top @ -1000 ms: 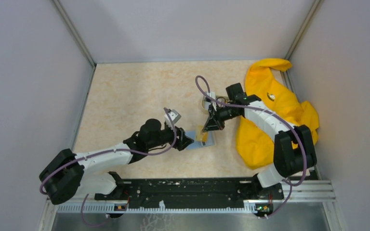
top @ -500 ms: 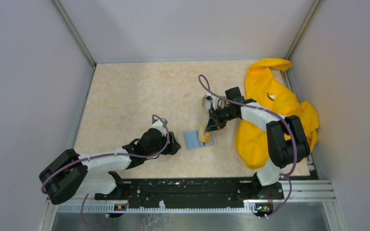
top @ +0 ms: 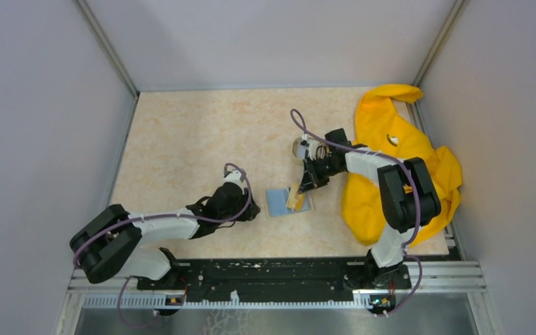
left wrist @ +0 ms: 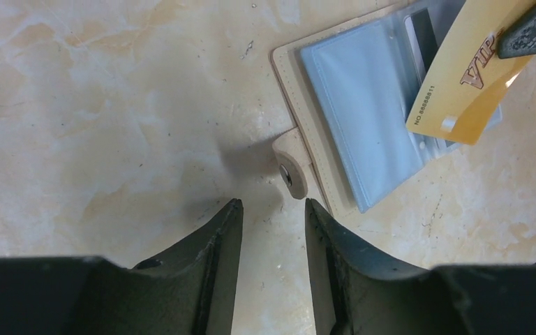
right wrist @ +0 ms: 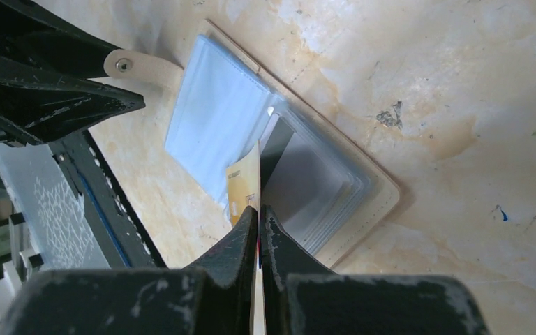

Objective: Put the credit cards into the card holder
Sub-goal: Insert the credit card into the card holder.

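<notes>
The card holder [top: 277, 202] lies open on the table, tan outside with light blue sleeves inside; it also shows in the left wrist view [left wrist: 363, 118] and the right wrist view [right wrist: 209, 118]. My right gripper [top: 304, 184] [right wrist: 259, 209] is shut on a gold credit card [right wrist: 244, 188] [left wrist: 460, 91] [top: 295, 198], held edge-down over the holder's sleeves. A dark card [right wrist: 277, 139] sits in a sleeve. My left gripper [top: 253, 212] [left wrist: 272, 206] is open and empty, just left of the holder's snap tab [left wrist: 289, 171], not touching it.
A big yellow cloth [top: 398, 160] lies crumpled at the right side. A small round pale object [top: 300, 148] sits behind the right gripper. Grey walls enclose the table on three sides. The left gripper's fingers [right wrist: 49, 98] show at the top left of the right wrist view.
My left gripper has come down beside the holder's left edge and begun to close. My right gripper has come down with the gold card over the holder.
</notes>
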Robot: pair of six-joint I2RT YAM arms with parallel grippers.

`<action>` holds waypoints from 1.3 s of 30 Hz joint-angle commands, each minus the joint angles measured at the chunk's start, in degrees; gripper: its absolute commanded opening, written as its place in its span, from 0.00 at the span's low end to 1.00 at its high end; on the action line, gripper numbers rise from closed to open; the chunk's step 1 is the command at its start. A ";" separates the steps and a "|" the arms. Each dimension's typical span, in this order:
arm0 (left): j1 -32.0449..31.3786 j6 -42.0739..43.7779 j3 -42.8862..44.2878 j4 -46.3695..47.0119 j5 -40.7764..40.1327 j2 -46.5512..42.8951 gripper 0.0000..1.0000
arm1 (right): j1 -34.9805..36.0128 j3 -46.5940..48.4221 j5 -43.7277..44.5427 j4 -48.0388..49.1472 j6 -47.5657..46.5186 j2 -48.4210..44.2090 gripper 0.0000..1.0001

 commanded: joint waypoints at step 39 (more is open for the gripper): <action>3.23 6.61 6.22 1.50 0.49 7.95 0.30 | 4.48 12.53 2.70 -11.16 0.02 14.34 0.04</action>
